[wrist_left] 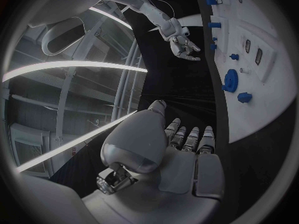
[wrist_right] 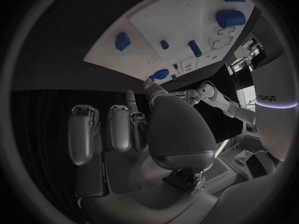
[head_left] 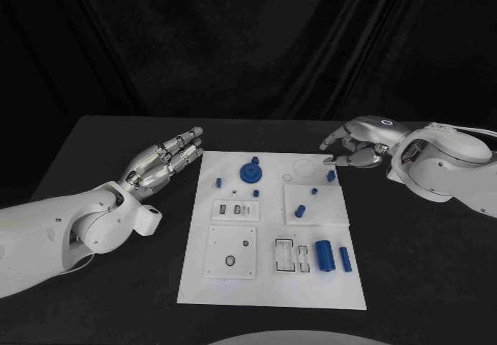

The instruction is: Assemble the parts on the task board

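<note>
While both of our hands sit off the task board (head_left: 197,284), nothing is being held right now. Our left hand (head_left: 166,162) is just beside the board's far left corner, fingers stretched out flat and a bit apart, released, gripping nothing. Our right hand (head_left: 355,147) is by the far right corner with its fingers curled downward, fingertips close to the board edge near a small blue peg (head_left: 330,175); as far as we can see there's nothing in it.

On the board itself, the parts are spread around. A blue gear (head_left: 251,172) sits near the far end, with another small peg (head_left: 218,182) to its left side. Two more small blue pieces (head_left: 299,211) stand on a raised square plate (head_left: 323,208) on the right half. Nearer to us, a big blue cylinder (head_left: 324,255) and a thinner blue pin (head_left: 345,259) lie side by side, next to some rectangular slots (head_left: 283,254).
</note>
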Action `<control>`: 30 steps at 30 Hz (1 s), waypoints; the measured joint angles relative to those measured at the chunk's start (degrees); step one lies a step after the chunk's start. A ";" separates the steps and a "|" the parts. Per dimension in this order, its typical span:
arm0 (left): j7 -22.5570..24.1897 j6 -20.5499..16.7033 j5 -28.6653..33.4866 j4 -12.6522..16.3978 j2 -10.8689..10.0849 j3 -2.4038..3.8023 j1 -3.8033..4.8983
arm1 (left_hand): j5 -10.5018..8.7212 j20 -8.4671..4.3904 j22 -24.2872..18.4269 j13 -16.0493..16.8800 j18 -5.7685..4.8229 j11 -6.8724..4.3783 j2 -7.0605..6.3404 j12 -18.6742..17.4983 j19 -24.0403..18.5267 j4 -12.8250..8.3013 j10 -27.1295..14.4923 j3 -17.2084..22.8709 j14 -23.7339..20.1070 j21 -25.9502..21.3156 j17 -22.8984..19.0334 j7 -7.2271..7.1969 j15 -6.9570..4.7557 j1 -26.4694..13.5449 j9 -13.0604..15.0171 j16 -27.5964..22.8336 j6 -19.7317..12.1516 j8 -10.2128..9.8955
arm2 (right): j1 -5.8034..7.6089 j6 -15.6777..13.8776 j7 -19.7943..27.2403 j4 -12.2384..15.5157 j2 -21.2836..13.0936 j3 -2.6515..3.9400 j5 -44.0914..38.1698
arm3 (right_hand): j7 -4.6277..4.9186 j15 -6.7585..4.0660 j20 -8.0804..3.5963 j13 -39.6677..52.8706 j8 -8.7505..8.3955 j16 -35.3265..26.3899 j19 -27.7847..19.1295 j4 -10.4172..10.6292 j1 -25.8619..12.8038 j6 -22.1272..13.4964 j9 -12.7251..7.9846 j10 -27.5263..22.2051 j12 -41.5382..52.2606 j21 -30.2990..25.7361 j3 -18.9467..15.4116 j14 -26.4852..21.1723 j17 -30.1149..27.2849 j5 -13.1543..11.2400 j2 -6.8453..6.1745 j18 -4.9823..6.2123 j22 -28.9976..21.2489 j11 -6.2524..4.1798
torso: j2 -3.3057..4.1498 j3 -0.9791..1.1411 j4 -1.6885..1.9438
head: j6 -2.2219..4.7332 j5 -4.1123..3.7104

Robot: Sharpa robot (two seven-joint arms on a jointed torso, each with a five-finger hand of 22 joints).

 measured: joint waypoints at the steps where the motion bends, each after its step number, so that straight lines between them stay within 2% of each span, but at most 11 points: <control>1: 0.00 0.00 0.00 0.00 0.00 0.00 -0.01 | 0.00 0.00 0.00 0.00 0.00 0.00 0.00 0.00 0.00 0.00 0.00 0.00 0.00 0.00 0.00 0.00 0.00 0.00 0.00 0.00 0.00 0.00 | -0.19 -0.17 -0.09 0.00 -0.27 0.00 -0.05 | 0.00 0.00 0.00 0.00 0.00 0.20 0.00 0.34 0.00 0.00 -0.05 0.00 0.00 0.00 -0.34 0.00 0.00 -0.88 0.00 0.00 0.00 0.00 | 0.00 0.01 0.00 | 0.01 0.01; 6: 0.00 0.00 0.00 0.00 0.05 0.00 -0.01 | 0.00 0.00 0.00 0.01 0.00 0.00 0.00 0.00 0.00 -0.16 0.00 0.16 0.00 0.00 -0.03 0.00 0.00 0.00 0.00 0.00 0.00 0.00 | -1.16 -1.00 -0.61 -0.04 -1.20 -0.02 -0.27 | 0.22 0.00 0.00 0.00 0.00 0.60 0.00 2.70 -0.45 -0.22 -0.24 0.00 0.00 0.26 -1.07 0.00 0.00 -3.18 -0.92 0.01 -0.01 0.00 | -0.02 0.00 0.03 | 0.01 0.01; 11: 0.00 0.01 0.00 -0.03 0.12 0.00 -0.02 | 0.00 0.00 0.00 0.01 0.00 0.00 0.00 0.00 0.00 -0.16 0.00 0.16 0.00 0.00 -0.04 0.00 0.00 0.00 0.00 0.00 0.00 0.00 | -1.91 -1.29 -1.09 -0.38 -1.41 -0.03 -0.40 | 0.43 0.00 0.00 -0.01 -0.24 0.60 0.00 3.56 -0.27 -0.43 -0.35 0.00 0.00 0.26 -1.33 0.00 -0.01 -3.21 -1.54 0.01 -0.01 0.00 | -0.03 -0.03 0.03 | 0.02 0.18; 13: 0.00 0.01 0.00 -0.06 0.13 0.00 -0.02 | 0.22 0.00 0.00 0.01 0.00 0.00 0.00 0.00 0.00 -0.17 0.00 0.17 0.00 0.00 -0.04 0.00 0.00 0.00 0.00 0.00 0.00 0.00 | -2.19 -1.29 -1.28 -0.70 -1.38 -0.03 -0.44 | 0.77 0.00 0.00 -0.01 -0.26 0.82 0.00 4.52 -0.21 -0.76 -0.39 0.00 0.00 0.26 -1.55 0.00 -0.01 -3.45 -2.54 0.01 -0.01 0.00 | -0.03 -0.04 0.02 | 0.01 0.20; 14: 0.00 0.01 0.00 -0.07 0.14 0.00 -0.02 | 0.22 0.00 0.00 0.02 0.00 0.00 0.00 0.00 0.00 -0.25 0.00 0.25 0.00 0.00 -0.04 0.00 0.00 0.00 0.00 0.00 0.00 0.00 | -2.27 -1.29 -1.33 -0.83 -1.35 -0.03 -0.45 | 0.84 0.00 0.00 -0.01 -0.26 0.82 0.00 4.68 -0.19 -0.83 -0.39 0.00 0.00 0.26 -1.66 0.00 -0.01 -3.59 -2.63 0.02 -0.01 0.00 | -0.03 -0.04 0.02 | 0.00 0.21; 15: 0.00 0.01 0.00 -0.08 0.15 0.00 -0.03 | 0.22 0.00 0.00 0.02 0.00 0.00 0.00 0.00 0.00 -0.32 0.00 0.32 0.00 0.00 -0.04 0.00 0.00 0.00 0.00 0.00 0.00 0.00 | -2.38 -1.29 -1.40 -1.01 -1.29 -0.03 -0.46 | 0.83 0.00 0.00 -0.01 -0.26 0.82 0.00 4.83 -0.16 -0.83 -0.39 0.00 0.00 0.26 -1.80 0.00 -0.01 -3.61 -3.01 0.01 -0.01 0.00 | -0.03 -0.05 0.02 | -0.02 0.21; 22: 0.00 0.01 0.00 -0.19 0.30 0.00 -0.06 | 0.22 0.00 0.01 0.03 0.00 -0.01 0.00 0.00 0.00 -0.32 0.00 0.32 0.00 0.00 -0.03 0.00 0.00 0.00 0.00 0.00 0.00 0.00 | -3.30 -1.22 -1.85 -1.87 -0.90 -0.03 -0.54 | 0.83 0.00 0.00 -0.01 -0.26 0.82 0.00 4.96 0.08 -0.83 -0.38 0.20 0.00 -0.21 -1.77 0.00 -0.01 -3.61 -3.25 0.02 -0.01 0.21 | -0.03 -0.05 0.07 | -0.05 0.13; 24: 0.00 0.01 0.00 -0.23 0.30 0.00 -0.08 | 0.22 0.00 0.01 0.03 0.00 -0.01 0.00 0.00 0.00 -0.32 0.00 0.32 0.00 0.00 -0.03 0.00 0.00 0.00 0.00 0.00 0.00 0.00 | -3.59 -1.20 -1.95 -1.99 -0.77 -0.03 -0.56 | 1.14 0.00 0.00 -0.01 -0.26 0.82 0.00 5.03 0.22 -0.53 -0.37 0.20 0.00 -0.23 -1.70 0.00 -0.01 -3.61 -3.39 0.02 -0.02 0.21 | -0.03 -0.04 0.08 | -0.01 0.10; 28: 0.00 0.03 0.00 -0.29 0.31 -0.01 -0.10 | 0.22 0.00 0.01 0.03 0.00 -0.01 0.00 0.00 0.00 -0.32 0.00 0.32 0.00 0.00 -0.03 0.00 0.00 0.00 0.00 0.00 0.00 0.00 | -4.02 -1.19 -2.05 -2.24 -0.45 -0.03 -0.59 | 1.15 0.01 0.00 -0.02 -0.26 0.82 0.00 5.03 1.01 -0.52 -0.16 -0.02 0.00 -0.23 -1.70 0.00 -0.01 -2.22 -3.50 0.02 -0.02 0.43 | -0.02 -0.03 0.07 | 0.04 0.09; 30: 0.00 0.03 0.00 -0.32 0.33 -0.01 -0.12 | 0.22 0.00 0.00 0.04 0.00 -0.01 0.00 0.00 0.00 -0.32 0.00 0.32 0.00 0.00 -0.02 0.00 0.00 0.00 0.00 0.00 0.00 0.00 | -4.25 -1.18 -2.08 -2.37 -0.23 -0.03 -0.61 | 1.45 0.01 0.00 -0.02 -0.26 0.82 0.00 5.03 1.72 -0.83 -0.04 0.05 0.00 -0.23 -1.70 0.00 -0.02 -1.56 -3.42 0.02 -0.02 0.50 | -0.02 -0.03 0.07 | 0.04 0.04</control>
